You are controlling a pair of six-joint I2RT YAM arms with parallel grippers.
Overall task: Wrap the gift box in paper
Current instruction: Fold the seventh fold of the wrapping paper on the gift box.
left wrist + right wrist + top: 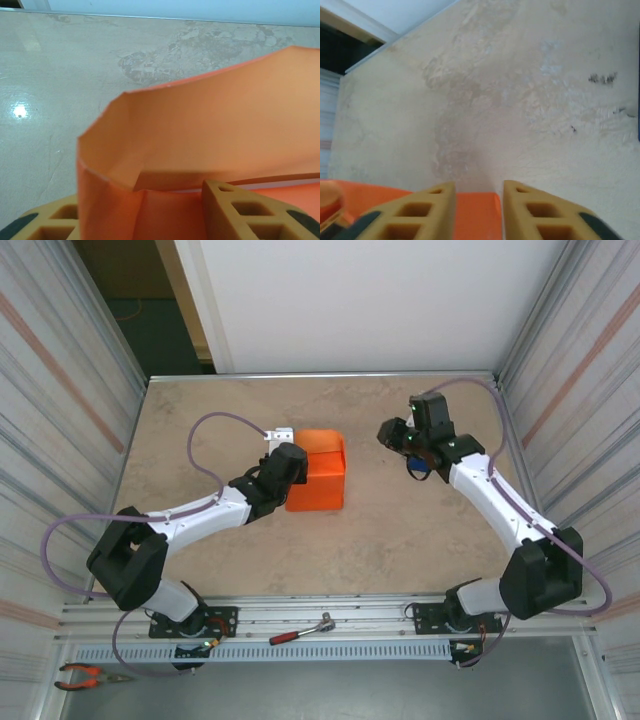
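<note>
The paper [320,472] is a box-sized orange parcel in mid-table, and the gift box is hidden under it. My left gripper [291,466] is at the parcel's left end. In the left wrist view, the left gripper [144,192] is open, with an upright orange paper flap [210,130] running between its widely spread fingers [240,210]; the paper partly covers one finger. My right gripper [394,432] hovers to the right of the parcel, apart from it. In its wrist view, the right gripper [479,186] is open with nothing held, and the orange paper [475,215] shows beyond the gap.
A blue tape dispenser [418,466] lies under the right wrist. A red-handled ratchet [300,630] rests on the front rail, and pliers [88,675] lie at the bottom left. Corrugated walls close both sides. Bare tabletop [400,530] lies in front of the parcel.
</note>
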